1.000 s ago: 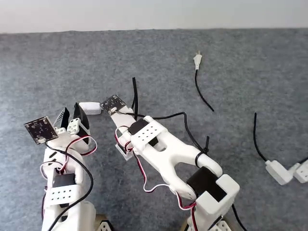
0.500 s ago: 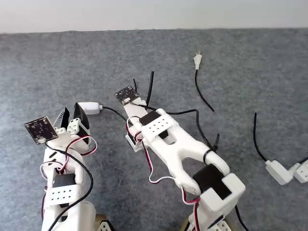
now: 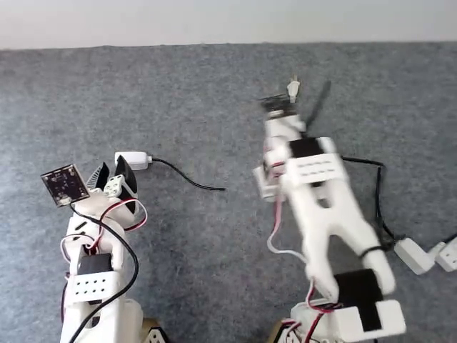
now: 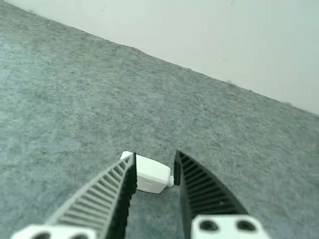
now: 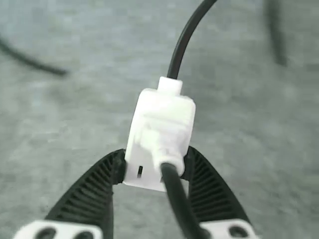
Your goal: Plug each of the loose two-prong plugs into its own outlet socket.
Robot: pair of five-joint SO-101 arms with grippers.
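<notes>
In the right wrist view my right gripper point(image 5: 155, 162) is shut on a white connector block point(image 5: 159, 129) with a black cord point(image 5: 187, 35) leaving its far end and another running back over it. From above, that arm point(image 3: 314, 179) stretches toward a loose two-prong plug point(image 3: 293, 87) at the back. My left gripper point(image 4: 154, 158) is open, its tips on either side of a white outlet socket point(image 4: 148, 175) without touching it. Seen from above, the same socket point(image 3: 132, 160) lies just beyond the left gripper point(image 3: 111, 170) and trails a short black cord point(image 3: 189, 179).
Two more white sockets point(image 3: 414, 255) point(image 3: 448, 254) lie together at the right edge, with a black cord point(image 3: 378, 193) curving up from them beside the right arm. Grey carpet point(image 3: 200, 93) covers the table, and a pale wall point(image 3: 214, 21) runs along the back.
The right arm has swung from beside the left socket to the back right, carrying the white block. The left socket's cord now lies free on the carpet. The left arm barely shifted.
</notes>
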